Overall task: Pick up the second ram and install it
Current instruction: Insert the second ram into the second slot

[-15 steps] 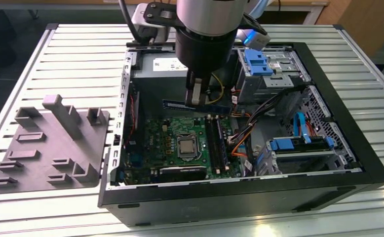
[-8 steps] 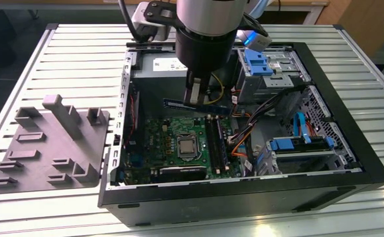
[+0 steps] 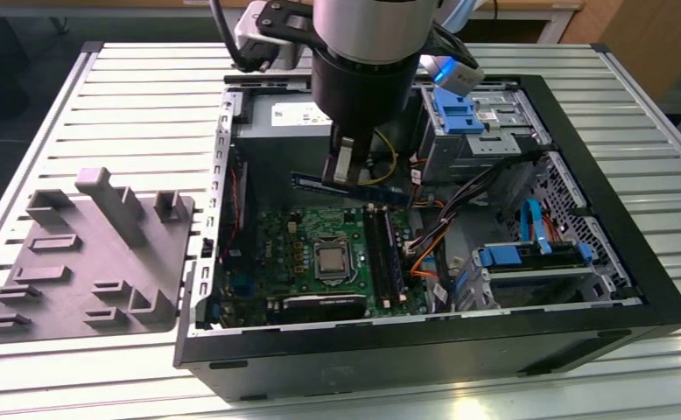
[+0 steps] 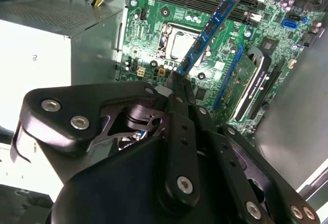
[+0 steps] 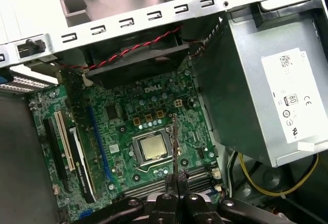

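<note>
My gripper [image 3: 343, 178] is shut on the second ram [image 3: 382, 192], a long thin dark stick held level on its edge above the green motherboard [image 3: 299, 241] inside the open computer case. In the second wrist view the second ram [image 4: 210, 29] reaches out from the gripper [image 4: 175, 83] over the processor socket. The first wrist view has the stick edge-on [image 5: 176, 142] rising from the gripper [image 5: 177, 180]. The long black memory slots [image 3: 384, 254] lie just below and toward the exterior view's right of the stick.
A grey power supply [image 3: 273, 118] stands right behind the gripper. Orange and blue cables [image 3: 434, 241] and blue-latched drive bays [image 3: 458, 114] crowd the case's right side. The case walls [image 3: 434, 337] ring the work area. A grey plastic tray [image 3: 84, 254] sits on the table outside the case.
</note>
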`<act>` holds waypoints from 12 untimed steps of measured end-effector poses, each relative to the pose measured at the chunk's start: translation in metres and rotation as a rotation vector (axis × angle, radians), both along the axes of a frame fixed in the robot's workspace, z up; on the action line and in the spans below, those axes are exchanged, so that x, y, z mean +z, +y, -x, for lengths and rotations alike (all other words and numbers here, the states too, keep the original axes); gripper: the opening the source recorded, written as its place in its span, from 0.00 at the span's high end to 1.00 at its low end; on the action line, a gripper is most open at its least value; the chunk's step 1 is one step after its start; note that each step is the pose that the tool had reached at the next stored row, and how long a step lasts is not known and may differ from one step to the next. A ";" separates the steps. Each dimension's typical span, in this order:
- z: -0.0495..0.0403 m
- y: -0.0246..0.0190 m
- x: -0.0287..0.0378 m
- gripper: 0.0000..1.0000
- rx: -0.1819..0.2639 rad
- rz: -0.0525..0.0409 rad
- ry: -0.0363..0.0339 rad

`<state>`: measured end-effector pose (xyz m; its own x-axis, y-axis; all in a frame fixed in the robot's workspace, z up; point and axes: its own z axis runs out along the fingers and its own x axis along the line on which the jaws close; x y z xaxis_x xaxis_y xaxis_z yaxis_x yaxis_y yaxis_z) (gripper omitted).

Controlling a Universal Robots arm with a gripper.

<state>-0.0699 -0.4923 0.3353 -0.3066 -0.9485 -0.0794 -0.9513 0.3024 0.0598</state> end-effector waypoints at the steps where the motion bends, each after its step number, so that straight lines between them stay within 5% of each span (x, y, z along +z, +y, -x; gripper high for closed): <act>1: 0.0000 0.0000 0.0000 0.88 -0.008 0.0000 0.0000; 12: 0.0000 0.0000 0.0000 0.88 -0.085 0.0002 0.0000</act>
<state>-0.0699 -0.4924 0.3353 -0.3859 -0.9191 -0.0792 -0.9222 0.3820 0.0597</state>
